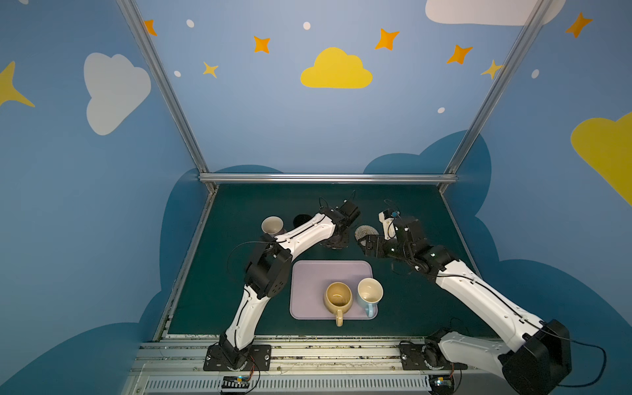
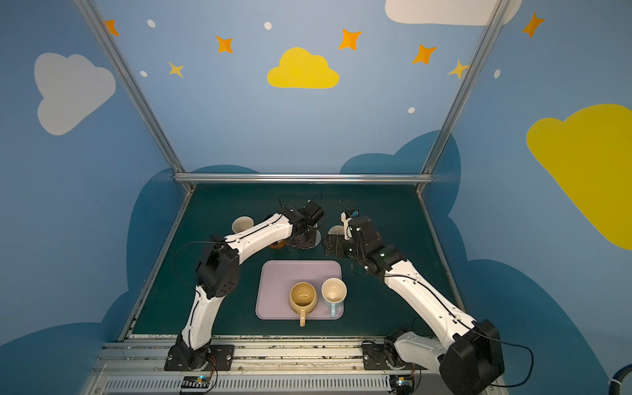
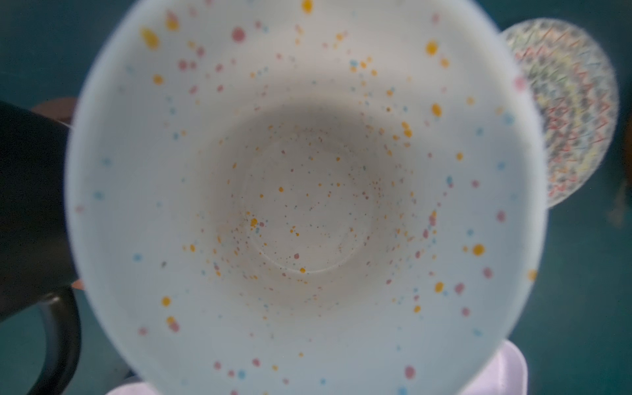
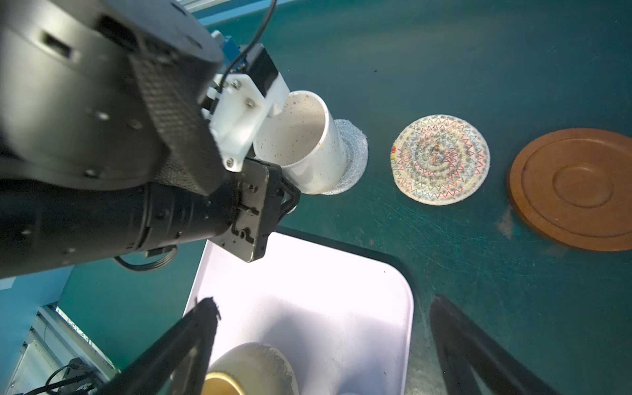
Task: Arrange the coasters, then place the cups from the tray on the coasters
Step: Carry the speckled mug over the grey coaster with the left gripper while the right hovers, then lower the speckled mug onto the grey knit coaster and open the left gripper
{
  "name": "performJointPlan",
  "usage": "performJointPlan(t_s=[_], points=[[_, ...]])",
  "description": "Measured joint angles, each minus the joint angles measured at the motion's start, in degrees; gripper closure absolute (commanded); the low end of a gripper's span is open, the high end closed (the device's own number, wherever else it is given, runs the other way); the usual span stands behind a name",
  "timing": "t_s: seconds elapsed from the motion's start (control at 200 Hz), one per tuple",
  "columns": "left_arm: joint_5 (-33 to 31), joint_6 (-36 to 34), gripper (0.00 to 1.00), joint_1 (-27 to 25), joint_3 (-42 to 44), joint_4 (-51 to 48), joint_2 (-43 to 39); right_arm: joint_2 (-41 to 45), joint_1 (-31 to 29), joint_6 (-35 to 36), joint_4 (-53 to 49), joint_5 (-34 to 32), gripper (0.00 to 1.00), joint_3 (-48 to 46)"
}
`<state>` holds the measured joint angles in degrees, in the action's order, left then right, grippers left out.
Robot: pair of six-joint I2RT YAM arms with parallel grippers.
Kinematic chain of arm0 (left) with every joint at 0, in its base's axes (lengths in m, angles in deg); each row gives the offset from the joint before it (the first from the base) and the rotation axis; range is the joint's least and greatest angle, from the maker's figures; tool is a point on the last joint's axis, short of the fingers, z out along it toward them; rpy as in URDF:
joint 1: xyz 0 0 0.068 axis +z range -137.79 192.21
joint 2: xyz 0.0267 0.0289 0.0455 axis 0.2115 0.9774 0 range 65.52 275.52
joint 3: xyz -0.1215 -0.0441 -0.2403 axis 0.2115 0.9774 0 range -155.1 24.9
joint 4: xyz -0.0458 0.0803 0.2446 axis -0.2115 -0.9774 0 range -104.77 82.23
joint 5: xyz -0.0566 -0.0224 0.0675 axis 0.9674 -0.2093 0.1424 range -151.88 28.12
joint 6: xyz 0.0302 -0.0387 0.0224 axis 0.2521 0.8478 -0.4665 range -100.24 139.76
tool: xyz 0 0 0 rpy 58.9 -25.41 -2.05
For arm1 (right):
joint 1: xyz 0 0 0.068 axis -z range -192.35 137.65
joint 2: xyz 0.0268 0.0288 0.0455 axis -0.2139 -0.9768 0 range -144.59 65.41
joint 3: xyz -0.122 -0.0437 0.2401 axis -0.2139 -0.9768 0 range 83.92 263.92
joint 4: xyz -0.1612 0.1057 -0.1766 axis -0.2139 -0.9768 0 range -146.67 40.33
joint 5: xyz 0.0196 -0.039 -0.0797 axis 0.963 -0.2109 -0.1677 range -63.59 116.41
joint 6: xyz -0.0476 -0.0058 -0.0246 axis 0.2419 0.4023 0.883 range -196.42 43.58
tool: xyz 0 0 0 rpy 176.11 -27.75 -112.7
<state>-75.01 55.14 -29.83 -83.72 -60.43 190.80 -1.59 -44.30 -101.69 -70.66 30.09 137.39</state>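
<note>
Left jaws clamped on cream speckled mug, held over grey woven coaster, mid-bench, beyond tray; contact unclear. Right jaws spread wide, empty, by tray's far right corner. Beige woven coaster and wooden coaster bare, toward right edge. Yellow mug and light blue mug on tray, front side.

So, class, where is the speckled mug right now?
In the right wrist view the speckled mug is held by the left gripper at the grey woven coaster, beside the beige woven coaster, mid-table behind the tray.
</note>
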Motion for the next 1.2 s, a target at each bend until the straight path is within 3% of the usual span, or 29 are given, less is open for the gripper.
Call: performJointPlan(t_s=[0.966,1.071,1.201], points=[[-0.04,0.46,0.95,0.04,0.96,3.32,0.0,0.0,0.33,0.0,0.17,0.11,0.04,0.0],[0.07,0.44,0.9,0.04,1.07,3.39,0.02,0.0,0.37,0.02,0.17,0.07,0.04,0.0],[-0.02,0.35,0.7,0.02,1.38,3.63,0.02,0.0,0.37,0.02,0.17,0.04,0.04,-0.02]])
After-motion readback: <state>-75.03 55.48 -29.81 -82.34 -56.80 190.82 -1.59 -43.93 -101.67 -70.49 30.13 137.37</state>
